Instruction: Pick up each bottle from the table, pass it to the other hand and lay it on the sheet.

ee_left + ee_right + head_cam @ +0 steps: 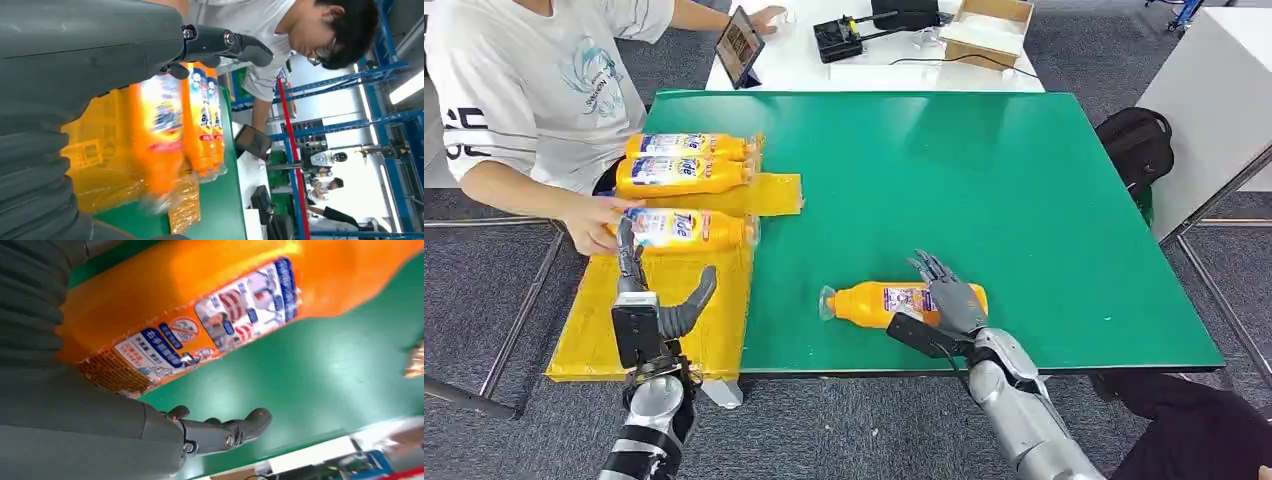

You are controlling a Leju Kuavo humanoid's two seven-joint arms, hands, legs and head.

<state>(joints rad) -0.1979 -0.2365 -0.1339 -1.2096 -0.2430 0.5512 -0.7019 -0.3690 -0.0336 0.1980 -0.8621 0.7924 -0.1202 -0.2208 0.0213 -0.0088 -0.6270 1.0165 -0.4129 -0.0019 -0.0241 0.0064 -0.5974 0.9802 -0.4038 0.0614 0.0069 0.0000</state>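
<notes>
An orange bottle [874,302] lies on its side on the green table [984,180], near the front edge, cap to the left. My right hand [950,297] lies over its base end; in the right wrist view the labelled bottle [200,305] is close by, with the thumb [225,431] stretched away from it. Three more orange bottles [686,229] lie side by side on the yellow sheet [589,335] at the table's left. My left hand [658,308] hovers over the sheet just in front of them, fingers apart and holding nothing. A person's hand [592,226] touches the nearest bottle.
The person [534,90] sits at the sheet's far left. Behind the green table stands a white table with a tablet [740,46], a black device [838,38] and a cardboard box [986,28]. A black backpack [1136,145] lies on the floor at the right.
</notes>
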